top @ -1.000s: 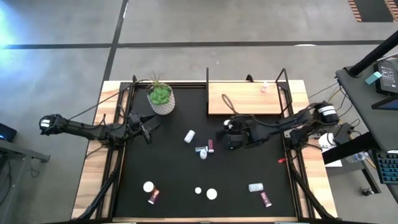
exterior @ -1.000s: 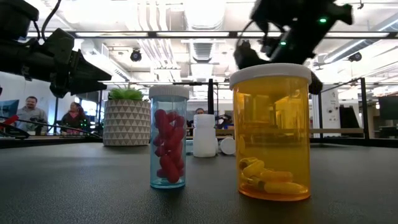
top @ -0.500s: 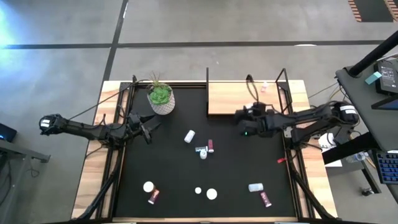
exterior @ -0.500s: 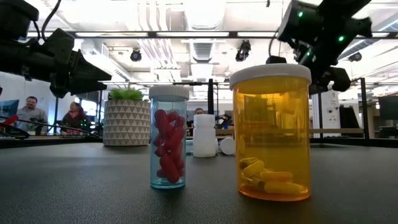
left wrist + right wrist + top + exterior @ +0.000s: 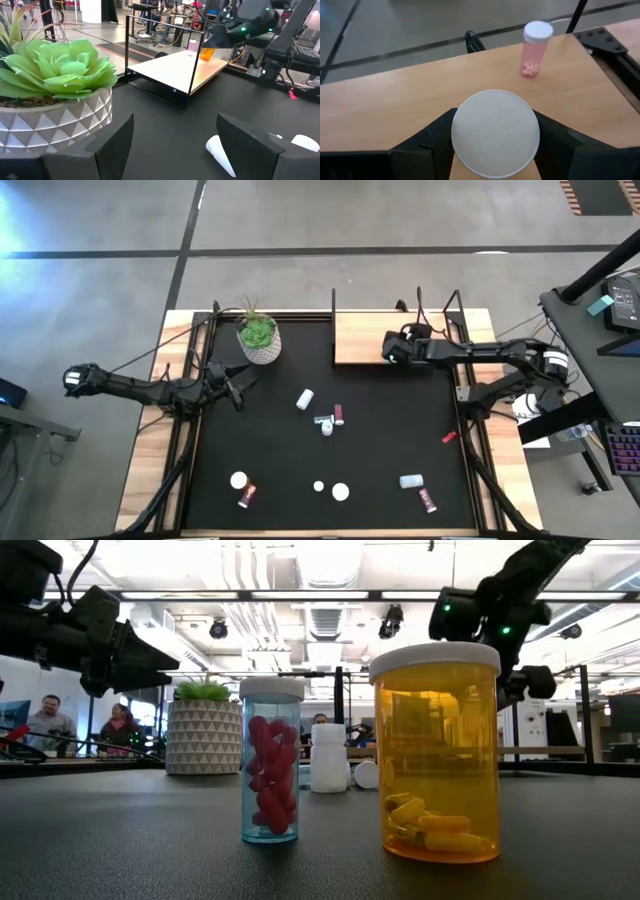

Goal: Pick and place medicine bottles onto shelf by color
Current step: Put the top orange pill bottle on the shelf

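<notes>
Right gripper (image 5: pixel 495 150) carries an orange bottle (image 5: pixel 207 53) over the shelf (image 5: pixel 370 340).
Jaws clamp its white cap; 1 pink bottle (image 5: pixel 535 48) stands ahead; left gripper (image 5: pixel 175 145), jaws wide, faces the plant pot (image 5: pixel 55 125).

A white faceted pot (image 5: pixel 260 348) holding a green succulent (image 5: pixel 257 329) stands at the upper left of the black tabletop mat (image 5: pixel 380 430), and two people (image 5: pixel 82 725) show at the low view's far left.

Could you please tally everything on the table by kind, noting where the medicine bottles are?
Medicine bottles: 12 (10 on the mat, 1 pink bottle on the shelf, 1 orange bottle in the right claw)
Potted plant: 1
Shelf: 1
Total: 14
</notes>
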### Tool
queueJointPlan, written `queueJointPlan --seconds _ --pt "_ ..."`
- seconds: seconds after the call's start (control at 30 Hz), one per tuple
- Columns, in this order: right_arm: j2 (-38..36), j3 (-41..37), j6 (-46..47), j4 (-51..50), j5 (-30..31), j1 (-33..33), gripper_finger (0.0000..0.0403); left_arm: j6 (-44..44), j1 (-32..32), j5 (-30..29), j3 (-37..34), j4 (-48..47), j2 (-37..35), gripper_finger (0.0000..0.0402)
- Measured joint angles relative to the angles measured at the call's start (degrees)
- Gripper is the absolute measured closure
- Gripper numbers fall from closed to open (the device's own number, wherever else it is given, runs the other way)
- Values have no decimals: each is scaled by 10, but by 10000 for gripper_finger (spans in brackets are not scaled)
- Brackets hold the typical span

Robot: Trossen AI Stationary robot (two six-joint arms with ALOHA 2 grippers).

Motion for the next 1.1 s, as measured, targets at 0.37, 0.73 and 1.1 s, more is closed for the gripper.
queueJointPlan --seconds 0.37,0.73,1.1 --pt "73 38 -47 66 -22 -60 197 0 0 0 0 0 0 132" --pt "141 113 -67 47 -36 -112 197 0 0 0 0 0 0 132" --pt "171 148 -68 23 -62 -159 197 0 0 0 0 0 0 132"
